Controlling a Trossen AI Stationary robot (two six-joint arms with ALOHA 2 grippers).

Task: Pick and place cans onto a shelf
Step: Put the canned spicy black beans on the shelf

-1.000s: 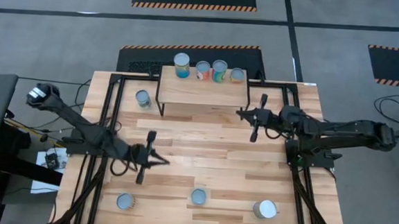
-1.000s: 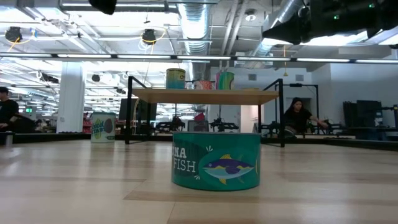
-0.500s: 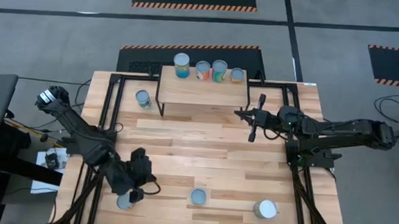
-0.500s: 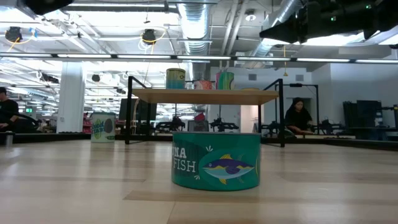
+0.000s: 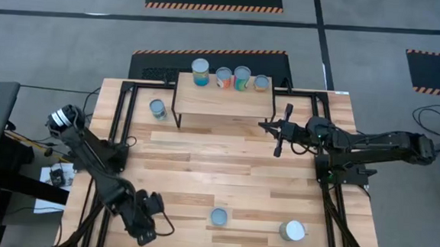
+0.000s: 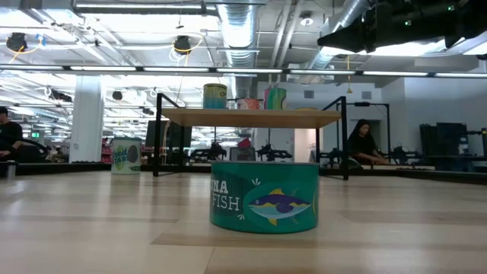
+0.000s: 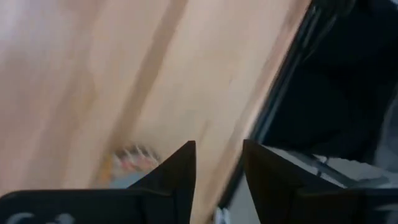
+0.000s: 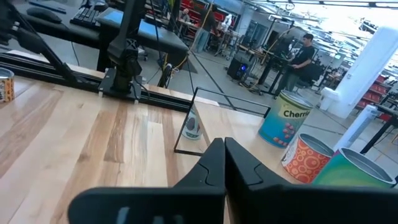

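Fingers of my left gripper (image 7: 219, 171) stand apart over the table's (image 5: 224, 173) near-left corner, holding nothing. My right gripper (image 5: 279, 151) hangs shut and empty beside the shelf (image 5: 224, 99).

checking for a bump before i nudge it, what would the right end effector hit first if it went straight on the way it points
Probably the shelf. The right end effector, fingers shut, points toward it in the overhead view, and its wrist view shows the shelf's cans ahead. Whether it would meet a leg, the top edge or a can is unclear.
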